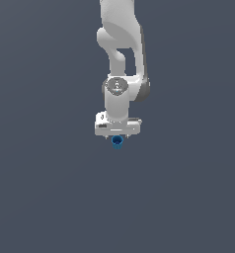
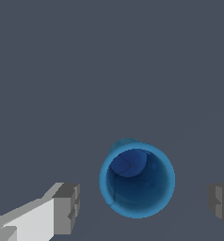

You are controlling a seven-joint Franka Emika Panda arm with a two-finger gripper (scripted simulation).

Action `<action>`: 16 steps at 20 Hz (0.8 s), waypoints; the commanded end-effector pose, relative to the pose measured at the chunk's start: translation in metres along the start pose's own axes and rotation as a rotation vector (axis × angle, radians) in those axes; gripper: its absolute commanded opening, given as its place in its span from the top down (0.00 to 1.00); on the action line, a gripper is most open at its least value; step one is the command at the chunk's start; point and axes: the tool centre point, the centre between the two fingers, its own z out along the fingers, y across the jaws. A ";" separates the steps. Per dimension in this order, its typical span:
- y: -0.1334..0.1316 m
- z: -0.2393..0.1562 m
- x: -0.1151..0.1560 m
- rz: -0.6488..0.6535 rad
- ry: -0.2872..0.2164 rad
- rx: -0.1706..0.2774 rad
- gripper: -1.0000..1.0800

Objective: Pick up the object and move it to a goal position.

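The object (image 2: pixel 137 180) is a small bright blue hollow cylinder standing upright, and I look down into its darker inside. My gripper (image 2: pixel 143 204) is open, with one grey fingertip (image 2: pixel 68 207) on each side of the object and a gap between each pad and its wall. In the exterior view the white gripper (image 1: pixel 117 133) points straight down over the object (image 1: pixel 117 143), which shows just below the hand. Only the small tips of the fingers show there.
A plain dark grey surface (image 1: pixel 50 197) lies all around. The white arm (image 1: pixel 120 59) rises to the top of the exterior view.
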 end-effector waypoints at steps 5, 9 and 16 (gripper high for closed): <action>0.000 0.008 0.000 0.000 0.001 0.000 0.04; 0.000 0.027 -0.001 0.000 0.001 0.000 0.04; 0.000 0.050 -0.001 -0.001 0.001 0.000 0.04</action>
